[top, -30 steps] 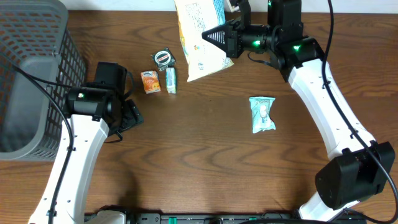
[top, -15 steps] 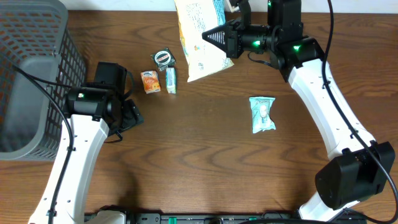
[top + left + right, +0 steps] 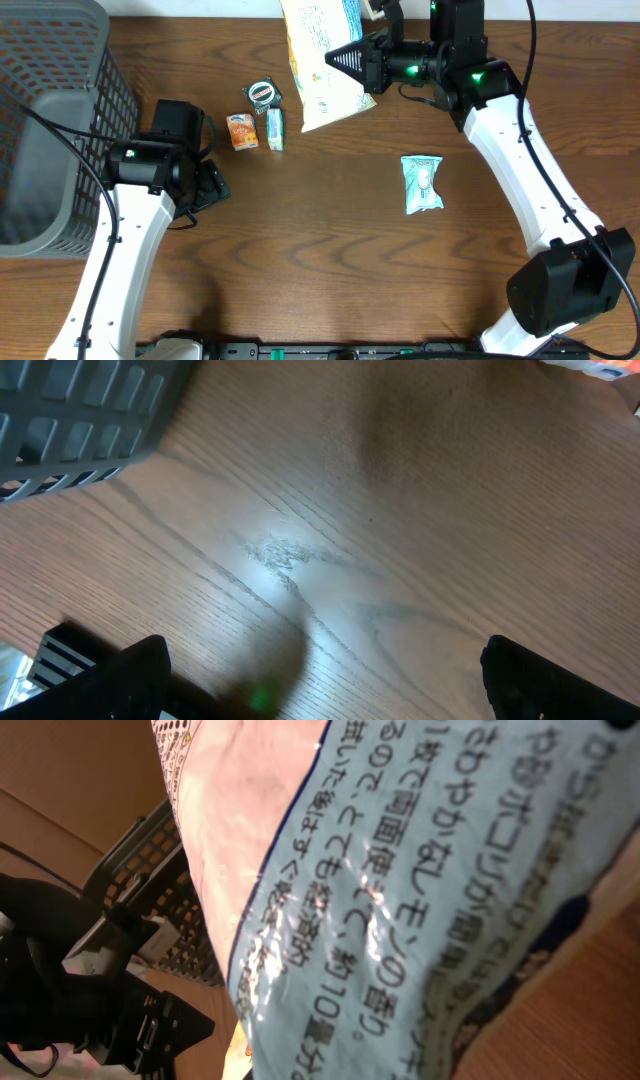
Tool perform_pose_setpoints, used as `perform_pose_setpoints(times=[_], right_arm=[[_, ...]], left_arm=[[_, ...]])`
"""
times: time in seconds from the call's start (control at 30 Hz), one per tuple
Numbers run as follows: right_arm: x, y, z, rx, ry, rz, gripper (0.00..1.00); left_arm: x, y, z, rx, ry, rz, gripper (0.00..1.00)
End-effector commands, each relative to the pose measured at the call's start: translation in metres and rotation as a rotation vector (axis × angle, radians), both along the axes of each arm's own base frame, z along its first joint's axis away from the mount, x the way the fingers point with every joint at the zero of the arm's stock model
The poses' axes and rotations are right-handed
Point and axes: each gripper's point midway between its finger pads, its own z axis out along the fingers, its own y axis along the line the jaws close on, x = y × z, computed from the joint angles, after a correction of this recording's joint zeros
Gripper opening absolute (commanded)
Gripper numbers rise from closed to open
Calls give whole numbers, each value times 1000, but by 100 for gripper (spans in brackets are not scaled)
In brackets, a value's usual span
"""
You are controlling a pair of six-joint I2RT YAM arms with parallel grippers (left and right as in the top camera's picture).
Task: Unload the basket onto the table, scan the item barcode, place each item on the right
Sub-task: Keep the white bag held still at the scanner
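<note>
The item, a large white, yellow and blue pack of cleaning wipes, hangs above the far middle of the table with my right gripper [image 3: 352, 58] shut on its right edge. In the right wrist view the pack [image 3: 400, 900] fills the frame with printed text and hides my fingers; I cannot make out a barcode. My left gripper [image 3: 208, 187] hovers low over bare wood at the left, open and holding nothing. Its dark fingers [image 3: 130, 670] stand wide apart in the left wrist view.
A grey mesh basket [image 3: 50, 120] fills the far left corner; its corner [image 3: 80, 410] also shows in the left wrist view. An orange packet [image 3: 241, 131], a small green-white pack [image 3: 275, 129] and a round item [image 3: 263, 92] lie left of the wipes. A light blue packet [image 3: 421, 183] lies at right of centre.
</note>
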Motion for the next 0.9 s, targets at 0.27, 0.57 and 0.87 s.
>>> perform_pose_setpoints(times=[0.27, 0.57, 0.87], right_arm=[[-11, 7, 17, 19, -28, 27, 1], [-10, 6, 16, 14, -27, 17, 1], [-9, 5, 13, 3, -17, 3, 1]], left_arm=[[-1, 3, -1, 9, 6, 10, 97], [-1, 3, -1, 9, 6, 10, 98], [-1, 3, -1, 10, 6, 10, 97]])
